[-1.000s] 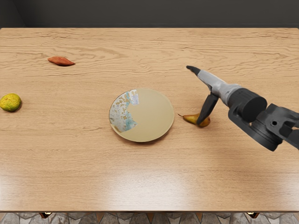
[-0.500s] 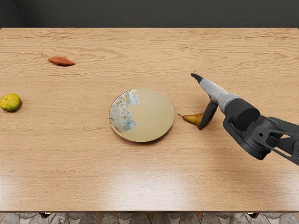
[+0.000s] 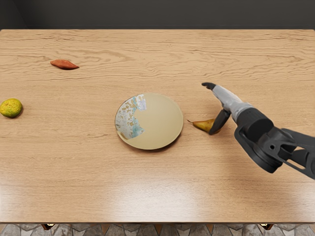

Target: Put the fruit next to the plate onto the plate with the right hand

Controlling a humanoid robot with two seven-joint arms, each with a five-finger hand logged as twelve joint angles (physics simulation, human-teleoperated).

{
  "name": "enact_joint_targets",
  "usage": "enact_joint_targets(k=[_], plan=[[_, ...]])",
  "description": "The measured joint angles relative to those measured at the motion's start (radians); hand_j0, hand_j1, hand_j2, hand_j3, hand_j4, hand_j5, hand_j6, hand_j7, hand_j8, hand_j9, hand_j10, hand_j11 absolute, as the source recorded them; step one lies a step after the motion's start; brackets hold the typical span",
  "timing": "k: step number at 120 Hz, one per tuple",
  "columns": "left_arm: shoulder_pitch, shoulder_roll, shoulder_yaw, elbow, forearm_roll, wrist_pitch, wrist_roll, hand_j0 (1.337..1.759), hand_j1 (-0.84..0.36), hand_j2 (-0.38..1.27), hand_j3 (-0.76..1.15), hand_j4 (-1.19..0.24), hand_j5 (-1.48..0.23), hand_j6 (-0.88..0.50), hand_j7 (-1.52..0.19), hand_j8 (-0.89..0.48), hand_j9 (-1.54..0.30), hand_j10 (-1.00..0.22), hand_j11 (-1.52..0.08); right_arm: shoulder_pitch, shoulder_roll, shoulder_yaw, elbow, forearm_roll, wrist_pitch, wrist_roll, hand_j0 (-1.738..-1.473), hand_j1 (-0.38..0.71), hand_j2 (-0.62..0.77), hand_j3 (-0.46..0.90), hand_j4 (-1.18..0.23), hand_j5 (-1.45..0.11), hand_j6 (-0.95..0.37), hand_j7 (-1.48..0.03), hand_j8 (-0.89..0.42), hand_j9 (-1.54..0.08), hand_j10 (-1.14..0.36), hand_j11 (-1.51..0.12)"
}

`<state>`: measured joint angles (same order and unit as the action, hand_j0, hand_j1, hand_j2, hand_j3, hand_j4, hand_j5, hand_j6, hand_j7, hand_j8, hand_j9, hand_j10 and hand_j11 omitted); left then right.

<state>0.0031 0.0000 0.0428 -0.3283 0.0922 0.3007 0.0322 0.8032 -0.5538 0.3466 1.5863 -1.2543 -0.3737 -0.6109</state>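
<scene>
Pear: on bench, just right of plate, centre-right of frame.
Right hand: at pear's right end.
Fingers: apart, one touching pear, not clamped on it.

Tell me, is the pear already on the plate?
No, the pear lies on the table beside the right edge of the plate, not on it.

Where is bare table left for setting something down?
Bare wood runs along the near edge below the plate, and between the plate and the yellow-green fruit. Crowded right of the plate: pear and right robot hand.
</scene>
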Motion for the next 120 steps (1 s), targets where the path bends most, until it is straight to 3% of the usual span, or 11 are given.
enact_joint_targets(k=[120], plan=[[0.0,0.0,0.0,0.0,0.0,0.0,0.0,1.658,0.34,0.0,0.0,0.0,-0.01,0.0,-0.01,0.0,-0.01,0.0,-0.01,-0.026,0.002,-0.031,-0.022,0.001,-0.024,0.0,-1.658,-0.03,-0.05,0.0,-0.27,-0.35,-0.27,-0.35,-0.27,-0.35,-0.27,-0.35]])
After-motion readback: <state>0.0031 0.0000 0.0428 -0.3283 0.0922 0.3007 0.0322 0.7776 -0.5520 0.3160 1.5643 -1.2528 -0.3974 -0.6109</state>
